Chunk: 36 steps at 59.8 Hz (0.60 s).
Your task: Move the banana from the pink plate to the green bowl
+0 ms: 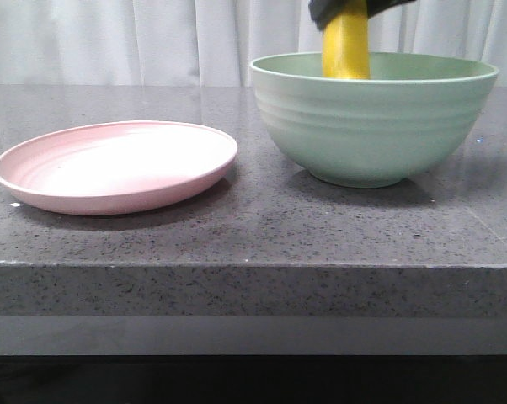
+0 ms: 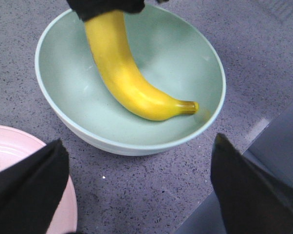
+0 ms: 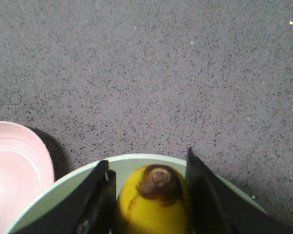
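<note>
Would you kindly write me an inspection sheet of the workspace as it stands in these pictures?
Surface: dark speckled stone counter, no spills seen.
Banana: held at its upper end, standing steeply in the bowl, stem tip low near the inside wall.
Bowl: upright on the counter, to the right of the plate.
Plate: flat on the counter, nothing on it.
Clutter: nothing seen.
Right tool: shut on the banana's top end, above the bowl.
Left tool: open, holding nothing, above the counter beside the bowl and plate.
Cables: nothing seen.
Surroundings: white curtain behind the counter.
</note>
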Tool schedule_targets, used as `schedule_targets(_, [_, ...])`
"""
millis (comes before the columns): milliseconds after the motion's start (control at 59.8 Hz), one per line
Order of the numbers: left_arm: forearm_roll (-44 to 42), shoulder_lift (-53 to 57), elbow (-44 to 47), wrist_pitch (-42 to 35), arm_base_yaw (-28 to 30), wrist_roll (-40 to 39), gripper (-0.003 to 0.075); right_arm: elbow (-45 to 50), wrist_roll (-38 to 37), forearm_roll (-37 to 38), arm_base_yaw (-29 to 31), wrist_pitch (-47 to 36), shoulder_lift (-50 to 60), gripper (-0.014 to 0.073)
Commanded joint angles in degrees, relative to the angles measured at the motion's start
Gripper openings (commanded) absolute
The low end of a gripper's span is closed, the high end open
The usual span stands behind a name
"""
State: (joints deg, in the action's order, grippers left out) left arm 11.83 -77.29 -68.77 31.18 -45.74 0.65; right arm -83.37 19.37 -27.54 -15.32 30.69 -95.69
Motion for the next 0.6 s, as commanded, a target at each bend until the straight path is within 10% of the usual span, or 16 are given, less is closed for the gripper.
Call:
schedule_targets(0, [0.6, 2.0, -1.9, -3.8, -0.5, 0.0, 0.0585, -2.2, 0.6, -0.5, 0.3, -2.6, 2.3, 0.0232])
schedule_targets(201, [0.5, 2.0, -1.9, -3.7, -0.5, 0.0, 0.0585, -2.2, 0.6, -0.5, 0.3, -2.8, 2.5, 0.0391])
schedule_targets(585, [0.5, 2.0, -1.9, -3.6, -0.5, 0.0, 0.0585, -2.2, 0.6, -0.4, 0.3, -2.0, 4.0, 0.0402])
